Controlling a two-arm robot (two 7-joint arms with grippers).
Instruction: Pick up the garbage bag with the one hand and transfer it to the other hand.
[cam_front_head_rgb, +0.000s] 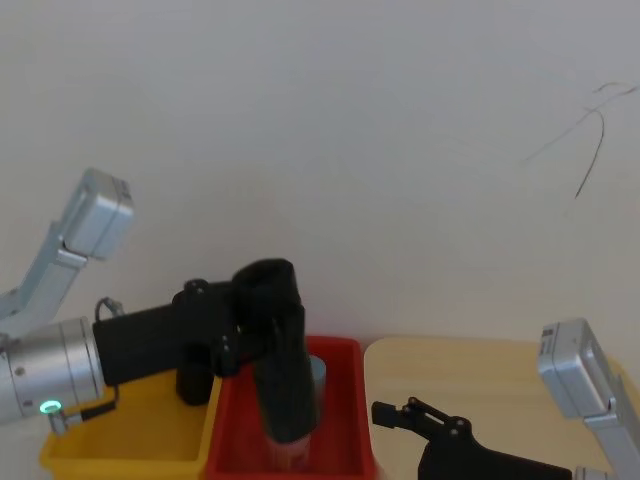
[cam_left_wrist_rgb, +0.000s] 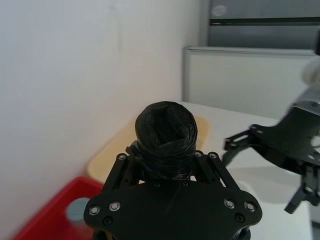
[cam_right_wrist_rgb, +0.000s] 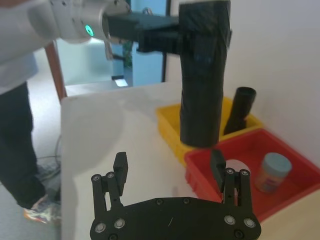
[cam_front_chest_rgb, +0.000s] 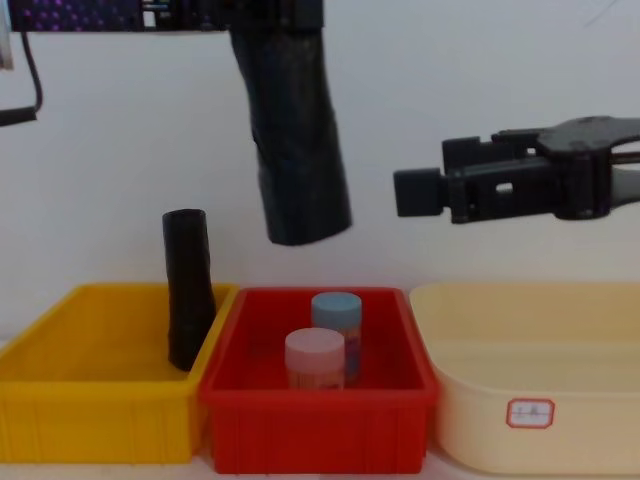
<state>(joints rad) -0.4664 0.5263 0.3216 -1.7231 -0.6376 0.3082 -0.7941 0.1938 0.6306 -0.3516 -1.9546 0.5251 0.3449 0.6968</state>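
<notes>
The jaws of the left gripper (cam_front_head_rgb: 258, 318) are clamped on the garbage bag (cam_front_chest_rgb: 295, 130) near its top end, one on each side of the roll. The roll's wrinkled crown stands a little above them. The bag hangs in the air, slightly tilted. Its lower end is above the red bin (cam_front_chest_rgb: 310, 430) and clear of it.

To the right of the bag, level with its lower half and apart from it, is the right gripper (cam_front_chest_rgb: 432, 186). Its jaws are spread wide and hold nothing. They point left toward the bag from above the cream bin (cam_front_chest_rgb: 560, 330).

In the red bin stand a blue-lidded jar (cam_front_chest_rgb: 336, 318) and, nearer, a pink-lidded jar (cam_front_chest_rgb: 314, 358). On its left, the yellow bin (cam_front_chest_rgb: 60, 400) holds a slimmer black roll (cam_front_chest_rgb: 188, 300), standing almost upright by the bin's right wall. The three bins sit side by side on the white surface (cam_right_wrist_rgb: 100, 130).
</notes>
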